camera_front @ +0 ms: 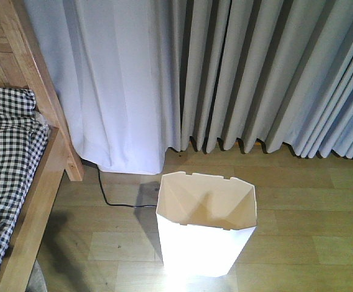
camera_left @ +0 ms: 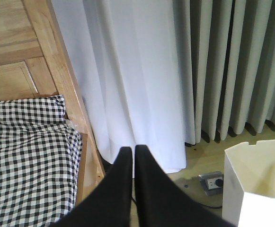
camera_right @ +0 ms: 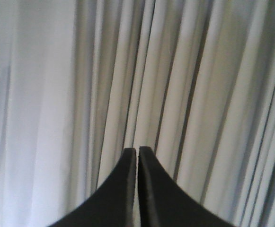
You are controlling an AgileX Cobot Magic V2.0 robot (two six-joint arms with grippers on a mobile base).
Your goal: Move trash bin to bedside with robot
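The white thin-walled plastic trash bin with a tapered body and notched rim [camera_front: 205, 226] stood upright on the pale wood-plank floor [camera_front: 310, 194], near but still apart from the bed with a light-brown wooden frame [camera_front: 37, 201] and black-and-white checkered bedding [camera_front: 9, 152]. We judged the task to be at its start, the bin not yet drawn up beside the frame. Neither arm had hold of anything: our left gripper [camera_left: 129, 150] showed its two black fingers pressed together and empty, aimed toward the gap between bed and bin, and our right gripper [camera_right: 137, 150] was likewise closed on nothing, facing only the pleated grey curtain [camera_right: 199, 94]. The next move, as we read it, called for taking the bin by its rim, or nudging its wall, and shifting it leftward toward the frame without tipping so light a shell. A black cable [camera_front: 112, 198] trailed across the floor between bed and bin, and a floor socket [camera_left: 212, 181] sat just beside the bin's edge, both possible snags.
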